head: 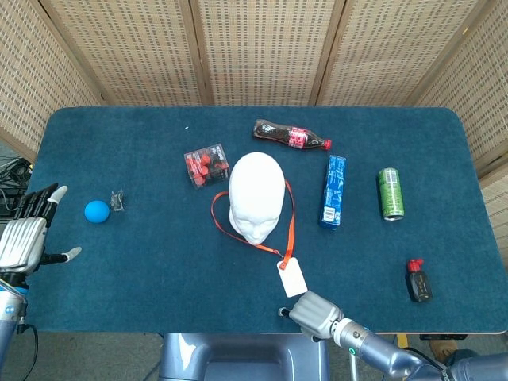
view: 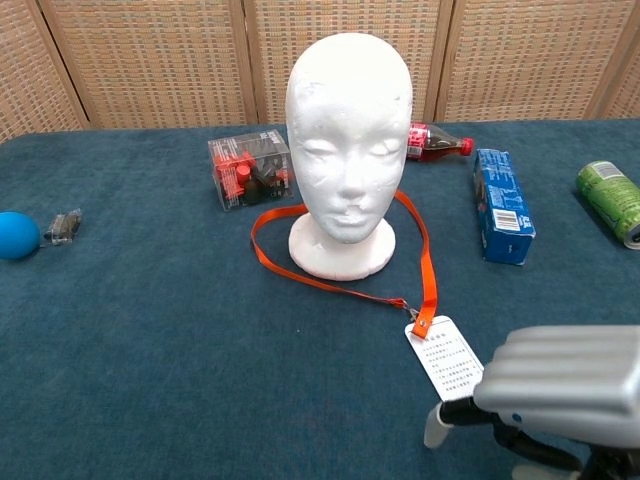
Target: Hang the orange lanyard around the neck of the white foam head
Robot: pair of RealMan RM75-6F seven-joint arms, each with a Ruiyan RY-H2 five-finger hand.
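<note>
The white foam head (head: 256, 197) (view: 348, 140) stands upright mid-table. The orange lanyard (head: 290, 226) (view: 427, 265) loops around its base, passing behind the neck and lying on the cloth in front. Its white badge (head: 292, 278) (view: 450, 357) lies flat toward the table's front edge. My right hand (head: 313, 313) (view: 560, 385) sits at the front edge just below the badge, fingers mostly curled under, one fingertip (view: 435, 425) poking out clear of the card; it holds nothing. My left hand (head: 24, 238) hangs off the table's left side, fingers spread and empty.
A clear box of red pieces (head: 207, 165) sits left of the head. A cola bottle (head: 290, 136), blue carton (head: 334, 190) and green can (head: 390, 193) lie to the right. A blue ball (head: 96, 211) and small clip (head: 118, 200) lie far left, a small black-and-red bottle (head: 417, 281) front right.
</note>
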